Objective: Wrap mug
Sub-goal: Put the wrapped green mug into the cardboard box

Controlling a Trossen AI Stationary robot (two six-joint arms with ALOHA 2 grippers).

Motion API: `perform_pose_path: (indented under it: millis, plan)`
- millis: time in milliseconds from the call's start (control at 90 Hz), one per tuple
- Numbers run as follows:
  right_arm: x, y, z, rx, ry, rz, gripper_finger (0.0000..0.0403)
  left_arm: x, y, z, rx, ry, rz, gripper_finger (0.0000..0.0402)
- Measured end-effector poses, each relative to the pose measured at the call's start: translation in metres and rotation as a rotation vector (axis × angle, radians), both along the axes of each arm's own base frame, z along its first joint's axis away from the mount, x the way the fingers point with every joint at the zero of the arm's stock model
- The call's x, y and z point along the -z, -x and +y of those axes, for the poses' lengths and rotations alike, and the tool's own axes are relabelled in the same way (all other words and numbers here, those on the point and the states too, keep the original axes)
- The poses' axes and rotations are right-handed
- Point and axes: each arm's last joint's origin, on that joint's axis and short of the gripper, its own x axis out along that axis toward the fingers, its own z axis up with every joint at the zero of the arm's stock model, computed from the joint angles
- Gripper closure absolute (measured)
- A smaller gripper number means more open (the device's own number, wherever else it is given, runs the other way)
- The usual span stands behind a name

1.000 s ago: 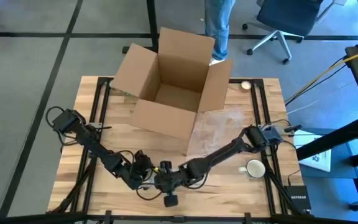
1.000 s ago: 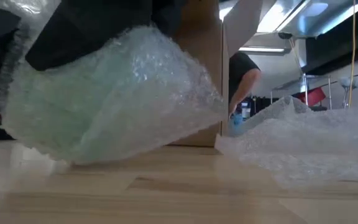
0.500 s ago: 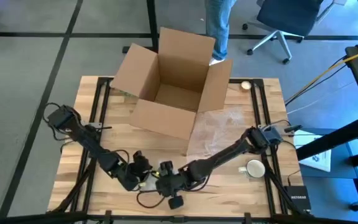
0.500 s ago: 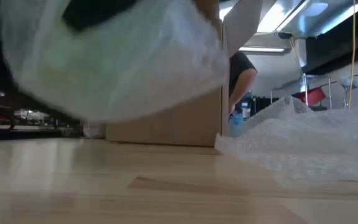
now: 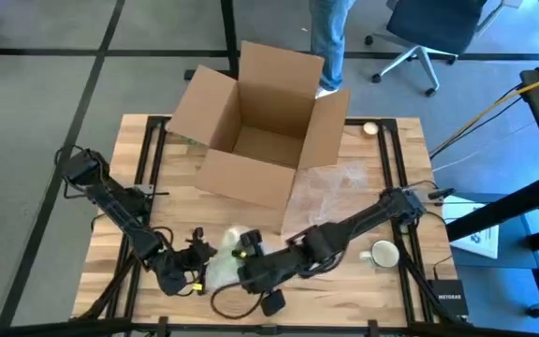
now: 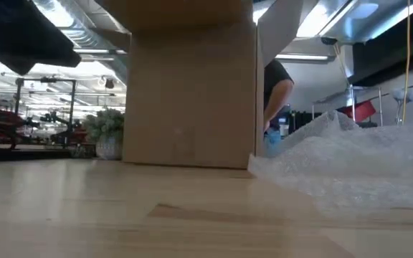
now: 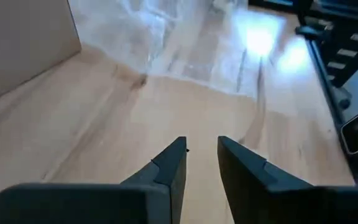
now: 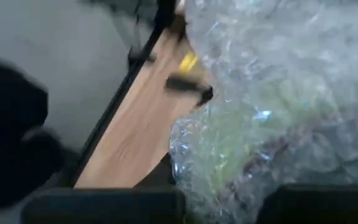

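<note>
A bundle of bubble wrap [image 5: 225, 260] with something greenish showing through it [image 8: 253, 118] hangs over the table's near middle, with my right gripper [image 5: 248, 265] shut on it. My left gripper [image 5: 193, 274] stands just left of the bundle. It is open, with only bare wood between its fingers [image 7: 201, 146]. A white mug [image 5: 384, 253] stands upright on the table at the right. A loose sheet of bubble wrap [image 5: 330, 187] lies flat beside the box. The low view shows nothing of the bundle. My right gripper has the wrapped bundle between its two fingers, and the crumpled wrap [image 8: 229, 168] bulges over them and hides the fingertips. The gripper comes at the bundle from the table's right side. The bundle is lifted clear of the table.
An open cardboard box [image 5: 260, 122] stands at the table's far middle, its flaps spread. A small round thing [image 5: 371, 128] lies at the far right corner. A person's legs [image 5: 327, 37] show beyond the far edge. Bare wood [image 5: 148, 211] lies left of the box.
My right gripper has raised the wrapped bundle off the table; in the low view it has risen out of the picture's top. My left gripper has drawn back a little toward the table's left, away from the bundle.
</note>
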Motion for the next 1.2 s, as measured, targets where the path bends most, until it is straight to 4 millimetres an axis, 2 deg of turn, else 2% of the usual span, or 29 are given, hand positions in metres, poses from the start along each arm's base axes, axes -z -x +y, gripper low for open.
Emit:
perform_pose_path:
  millis: [111,233,311,411,489,644,778,856,944,1200]
  plan:
    - [-0.031,0.008,-0.017,0.088,0.093,-0.152,0.0393,0.000,0.000,0.000,-0.002,0.000,0.000,0.0326]
    - [-0.046,0.005,-0.047,0.190,0.180,-0.211,0.0393,0.000,0.000,0.000,0.000,0.004,0.001,0.0326]
    - [-0.054,0.001,-0.082,0.275,0.204,-0.210,0.0393,0.001,0.000,0.000,0.000,0.011,0.002,0.0326]
    - [-0.060,-0.003,-0.142,0.407,0.187,-0.179,0.0393,0.001,0.000,-0.001,0.000,0.038,0.005,0.0326]
    - [-0.056,-0.006,-0.187,0.486,0.155,-0.130,0.0393,0.001,0.001,-0.002,0.001,0.056,0.006,0.0326]
    - [-0.036,-0.012,-0.271,0.611,0.040,-0.023,0.0393,0.001,0.003,-0.003,0.006,0.062,0.005,0.0326]
    - [-0.007,-0.014,-0.322,0.701,-0.057,0.089,0.0393,0.002,0.003,-0.003,0.002,0.050,0.013,0.0326]
    - [0.014,-0.017,-0.338,0.714,-0.108,0.157,0.0393,0.003,0.004,-0.001,-0.011,0.046,0.022,0.0326]
    - [0.038,-0.023,-0.347,0.712,-0.131,0.225,0.0393,0.005,0.005,0.000,-0.020,0.041,0.032,0.0326]
    - [0.091,-0.038,-0.364,0.718,-0.172,0.318,0.0393,0.006,0.004,0.002,-0.036,0.043,0.042,0.0326]
